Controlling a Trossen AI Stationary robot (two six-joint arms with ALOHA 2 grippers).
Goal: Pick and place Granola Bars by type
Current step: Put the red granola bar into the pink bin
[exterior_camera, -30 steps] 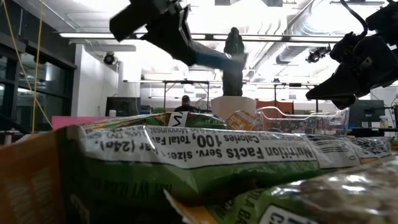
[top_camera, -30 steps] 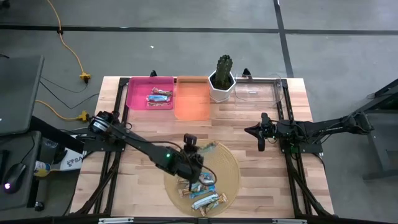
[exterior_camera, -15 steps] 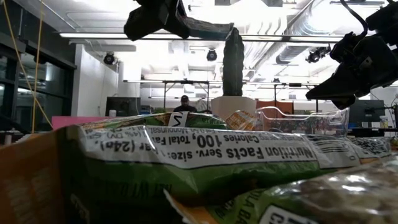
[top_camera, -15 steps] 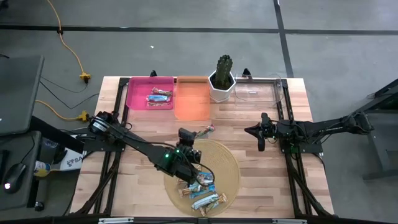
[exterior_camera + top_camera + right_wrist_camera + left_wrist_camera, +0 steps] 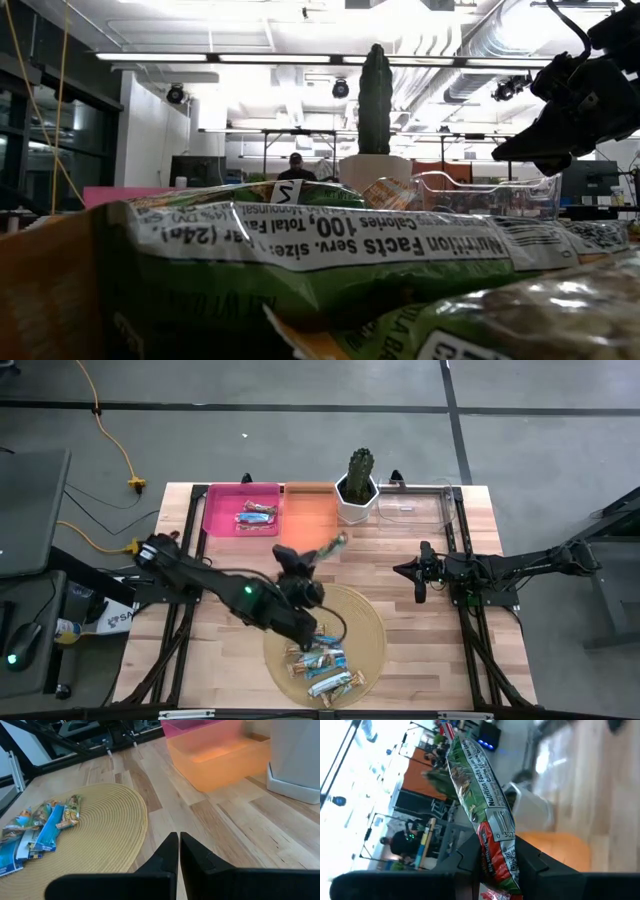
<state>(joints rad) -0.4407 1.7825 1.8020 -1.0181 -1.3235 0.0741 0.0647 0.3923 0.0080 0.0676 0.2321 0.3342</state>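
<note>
Cactus (image 5: 359,470) stands beside orange bin (image 5: 309,520); left end effector (image 5: 312,557) clamps green bar (image 5: 331,545), right end effector (image 5: 419,592) closed.

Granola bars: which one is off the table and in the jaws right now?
The green-wrapped bar gripped by the left gripper, held near the orange bin. The other bars lie on the woven mat or in the pink bin.

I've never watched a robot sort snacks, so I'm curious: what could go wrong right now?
1. The left gripper pinches the green bar only by one end, as the left wrist view shows; it might slip out.
2. The bar hangs over the near edge of the orange bin, so a drop now could land on the table.
3. The cactus stands close beside that bin and might get bumped.
</note>
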